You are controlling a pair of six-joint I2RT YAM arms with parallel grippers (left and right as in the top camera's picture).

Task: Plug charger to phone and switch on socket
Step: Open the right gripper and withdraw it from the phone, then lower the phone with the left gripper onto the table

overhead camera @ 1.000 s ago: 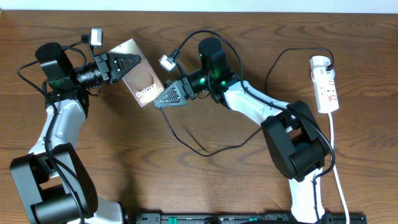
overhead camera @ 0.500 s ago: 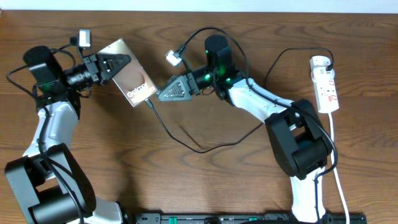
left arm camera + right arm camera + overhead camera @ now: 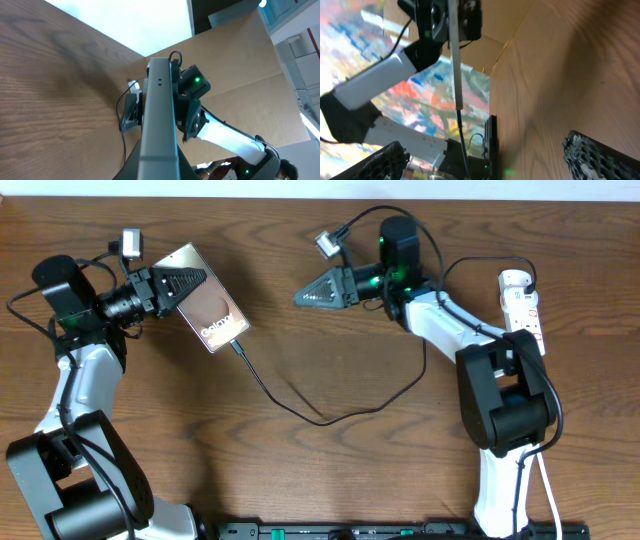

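My left gripper [image 3: 185, 283] is shut on the phone [image 3: 212, 318] and holds it tilted above the table at the far left. The phone shows edge-on in the left wrist view [image 3: 159, 115] and in the right wrist view [image 3: 454, 50]. The charger [image 3: 320, 418], a thin black cable, runs across the table, and its plug [image 3: 237, 346] sits at the phone's lower end. In the right wrist view the cable [image 3: 462, 135] hangs from the phone. My right gripper [image 3: 310, 295] is open and empty, apart from the phone to its left. The white socket [image 3: 522, 315] lies at the far right.
The socket's white cord [image 3: 545, 470] runs down the right side past my right arm's base. The black cable loops up behind my right arm [image 3: 440, 280] to the socket. The table's far edge [image 3: 300, 195] is close behind both grippers.
My right gripper has moved right, away from the phone. The plug stays at the phone's end. My left gripper still holds the phone, shifted slightly left.
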